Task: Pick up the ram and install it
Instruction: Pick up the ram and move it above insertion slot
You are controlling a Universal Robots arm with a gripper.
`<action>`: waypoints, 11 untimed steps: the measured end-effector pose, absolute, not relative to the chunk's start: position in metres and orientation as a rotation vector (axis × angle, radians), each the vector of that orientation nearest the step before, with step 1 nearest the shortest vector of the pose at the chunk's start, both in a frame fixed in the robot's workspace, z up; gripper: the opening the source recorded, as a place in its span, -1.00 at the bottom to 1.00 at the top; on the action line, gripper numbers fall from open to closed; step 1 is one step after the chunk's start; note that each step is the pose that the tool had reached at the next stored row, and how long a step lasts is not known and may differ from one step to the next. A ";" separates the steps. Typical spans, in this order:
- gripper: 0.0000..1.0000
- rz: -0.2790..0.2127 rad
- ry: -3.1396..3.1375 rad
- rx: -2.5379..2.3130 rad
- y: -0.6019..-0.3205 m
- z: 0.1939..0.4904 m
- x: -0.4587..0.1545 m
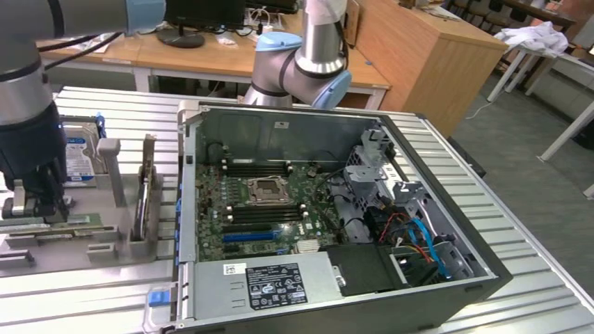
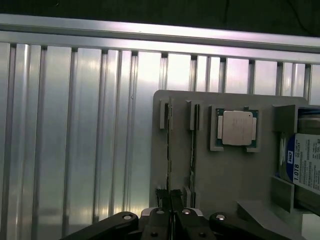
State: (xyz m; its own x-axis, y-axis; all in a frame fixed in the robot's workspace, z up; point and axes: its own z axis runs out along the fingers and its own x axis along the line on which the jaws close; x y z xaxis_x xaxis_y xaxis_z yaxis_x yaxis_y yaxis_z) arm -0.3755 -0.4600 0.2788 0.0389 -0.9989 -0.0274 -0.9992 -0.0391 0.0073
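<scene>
One ram [image 2: 170, 150] lifted out of holder [image 2: 225, 175] slot, jaws clenched on its edge; second stick [image 2: 192, 150] beside.

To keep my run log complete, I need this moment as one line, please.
phase: pick | pincer: shut on the ram | the ram: raised clear of grey holder | computer case: open, ram not yet installed

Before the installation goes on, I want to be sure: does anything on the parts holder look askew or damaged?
Nothing stands out. The RAM stick at the end effector is lifted out of its slot, its neighbour stands straight in its own, and the processor lies square in its recess.
</scene>
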 end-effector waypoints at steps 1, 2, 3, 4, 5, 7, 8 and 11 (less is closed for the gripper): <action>-0.76 0.039 2.168 -2.254 -0.460 0.281 -0.375; -0.76 0.039 2.169 -2.254 -0.460 0.284 -0.375; -0.76 0.039 2.169 -2.253 -0.460 0.286 -0.375; -0.76 0.039 2.169 -2.253 -0.460 0.288 -0.375; -0.76 0.039 2.169 -2.253 -0.460 0.290 -0.375; -0.76 0.039 2.169 -2.253 -0.460 0.294 -0.375; -0.76 0.039 2.170 -2.253 -0.460 0.297 -0.375; -0.76 0.039 2.170 -2.252 -0.460 0.303 -0.375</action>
